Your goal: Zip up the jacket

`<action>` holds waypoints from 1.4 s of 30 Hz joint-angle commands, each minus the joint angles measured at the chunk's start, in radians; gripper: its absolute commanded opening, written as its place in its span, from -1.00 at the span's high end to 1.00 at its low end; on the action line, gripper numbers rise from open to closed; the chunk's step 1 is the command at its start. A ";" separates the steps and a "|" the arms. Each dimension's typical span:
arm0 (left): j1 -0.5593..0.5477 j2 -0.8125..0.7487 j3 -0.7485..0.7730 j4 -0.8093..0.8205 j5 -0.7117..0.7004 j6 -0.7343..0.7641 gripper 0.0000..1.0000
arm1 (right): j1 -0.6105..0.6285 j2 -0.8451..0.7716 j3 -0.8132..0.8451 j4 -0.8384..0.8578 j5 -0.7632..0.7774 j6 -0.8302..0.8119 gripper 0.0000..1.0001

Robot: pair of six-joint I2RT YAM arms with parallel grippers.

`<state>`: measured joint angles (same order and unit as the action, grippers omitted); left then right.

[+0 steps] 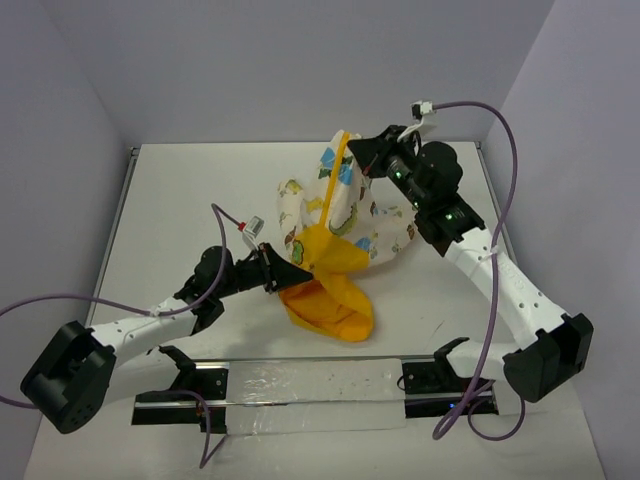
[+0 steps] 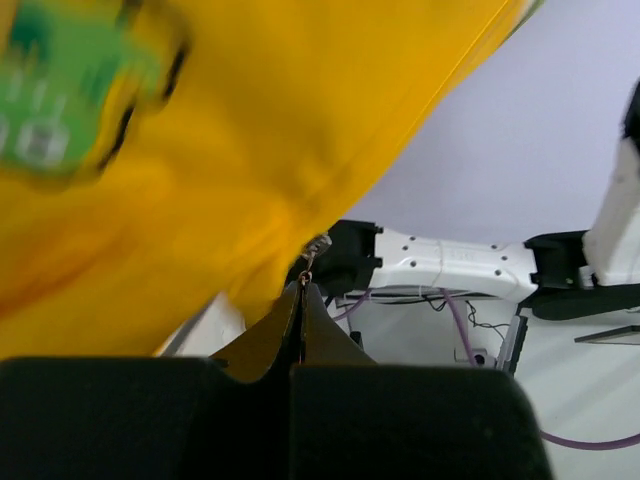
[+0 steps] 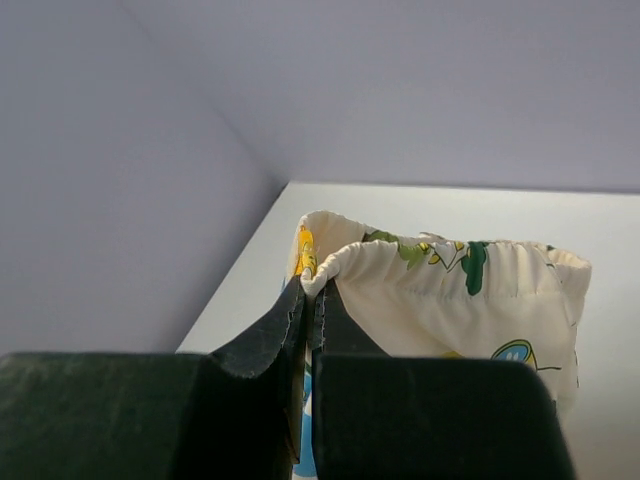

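Note:
The jacket [image 1: 340, 215] is cream with animal prints and hangs stretched between my two grippers, with its yellow hood [image 1: 330, 300] drooping onto the white table [image 1: 180, 200]. My right gripper [image 1: 358, 158] is raised at the far side. In the right wrist view it [image 3: 312, 290] is shut on the jacket's gathered cream hem [image 3: 450, 290], next to a yellow zipper strip. My left gripper [image 1: 283, 272] is low, at the yellow part. In the left wrist view it [image 2: 301, 290] is shut, with a small metal zipper pull [image 2: 306, 268] at its tips and yellow cloth [image 2: 250, 130] above.
A metal rail with a clear plastic strip [image 1: 310, 385] runs along the near edge between the arm bases. Purple cables [image 1: 500, 140] loop off both arms. Grey walls close the table at the back and sides. The right arm [image 2: 450, 265] shows in the left wrist view.

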<state>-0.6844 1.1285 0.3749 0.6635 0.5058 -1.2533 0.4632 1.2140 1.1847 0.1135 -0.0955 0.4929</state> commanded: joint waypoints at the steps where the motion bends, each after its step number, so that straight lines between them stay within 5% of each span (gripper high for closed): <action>1: -0.033 -0.105 -0.044 -0.201 0.005 0.030 1.00 | -0.051 0.038 0.163 0.069 0.135 -0.034 1.00; 10: -0.093 -0.444 -0.156 -0.427 -0.155 -0.070 1.00 | -0.106 0.114 0.288 0.072 0.120 -0.017 1.00; 15: -0.092 -0.525 0.019 -0.715 -0.327 0.024 1.00 | -0.104 0.088 0.271 0.071 0.100 -0.017 1.00; 18: -0.066 -0.455 0.270 -1.016 -0.577 0.117 1.00 | -0.104 0.053 0.232 0.063 0.101 -0.022 1.00; 21: -0.018 -0.341 0.440 -1.118 -0.700 0.185 1.00 | -0.104 0.020 0.157 0.052 0.100 -0.023 1.00; 28: 0.132 -0.127 0.617 -1.067 -0.766 0.323 1.00 | -0.097 -0.108 -0.170 0.091 0.105 0.048 0.99; 30: 0.167 -0.054 0.610 -1.032 -0.734 0.344 0.99 | -0.097 -0.113 -0.253 0.091 0.088 0.045 0.72; 32: 0.184 0.012 0.621 -1.047 -0.680 0.358 0.65 | -0.095 -0.103 -0.277 0.052 0.080 0.038 -0.08; 33: 0.184 0.031 0.626 -1.051 -0.665 0.365 0.57 | -0.095 -0.101 -0.272 0.017 0.087 0.031 -0.22; 35: 0.183 0.030 0.619 -1.035 -0.635 0.395 -0.07 | -0.097 -0.100 -0.248 -0.129 0.188 0.018 -0.82; 39: 0.189 -0.029 0.650 -1.100 -0.714 0.468 -0.39 | -0.099 -0.165 -0.270 -0.243 0.354 0.007 -1.00; 42: 0.201 -0.063 0.684 -1.169 -0.745 0.511 -0.44 | -0.101 -0.226 -0.300 -0.303 0.452 0.007 -1.00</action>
<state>-0.4984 1.1370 0.9770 -0.4377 -0.1855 -0.8387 0.3675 1.0898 0.9009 -0.1007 0.1649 0.5147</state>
